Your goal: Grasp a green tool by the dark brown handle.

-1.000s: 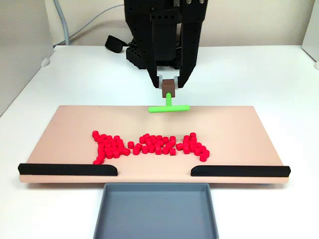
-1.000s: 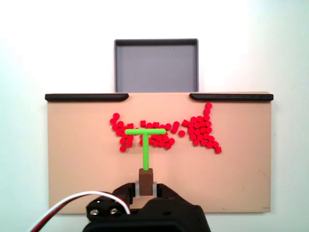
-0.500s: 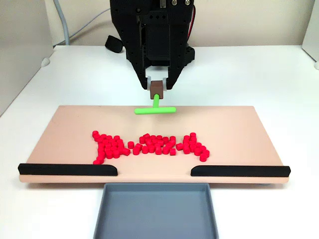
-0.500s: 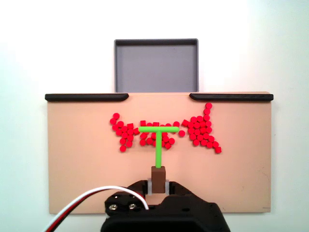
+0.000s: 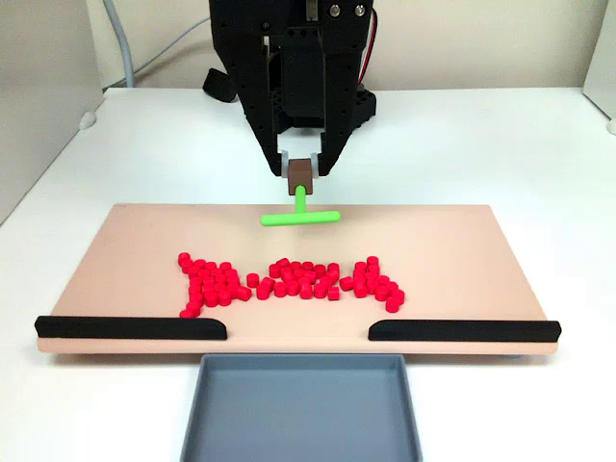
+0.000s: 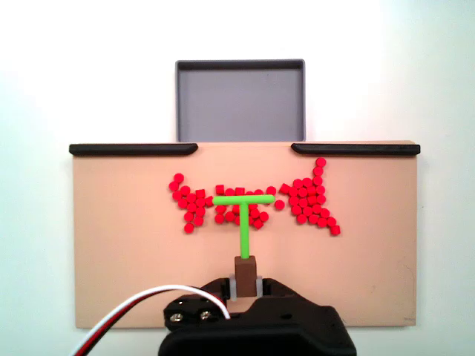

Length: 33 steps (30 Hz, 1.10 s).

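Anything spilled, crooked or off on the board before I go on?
Nothing stands out. The gripper holds the bright green T-shaped plastic tool squarely by its dark brown cube handle. The small red cubes lie scattered on the tan board.

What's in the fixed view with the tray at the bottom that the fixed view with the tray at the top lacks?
Tray at the bottom: the arm seen head-on and a grey cable on the wall. The green tool sits behind the red cubes.

Tray at the top: a white cable and the arm's back. The tool's crossbar overlaps the cubes.

Both: the board, black bars, grey tray, and the gripper shut on the brown handle.
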Each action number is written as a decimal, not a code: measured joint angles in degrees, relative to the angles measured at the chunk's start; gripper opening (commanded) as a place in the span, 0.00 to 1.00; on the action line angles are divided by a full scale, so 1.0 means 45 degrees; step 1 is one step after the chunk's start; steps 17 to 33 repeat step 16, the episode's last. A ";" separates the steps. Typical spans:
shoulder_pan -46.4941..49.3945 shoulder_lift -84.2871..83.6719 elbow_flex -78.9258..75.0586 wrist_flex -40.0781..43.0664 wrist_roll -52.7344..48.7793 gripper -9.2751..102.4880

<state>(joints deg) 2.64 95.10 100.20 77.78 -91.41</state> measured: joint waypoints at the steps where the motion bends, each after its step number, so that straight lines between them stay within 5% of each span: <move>1: 0.0000 0.0000 0.0000 0.0000 0.0000 0.08; 33: -0.0059 -0.0137 0.0000 0.0000 0.0098 0.08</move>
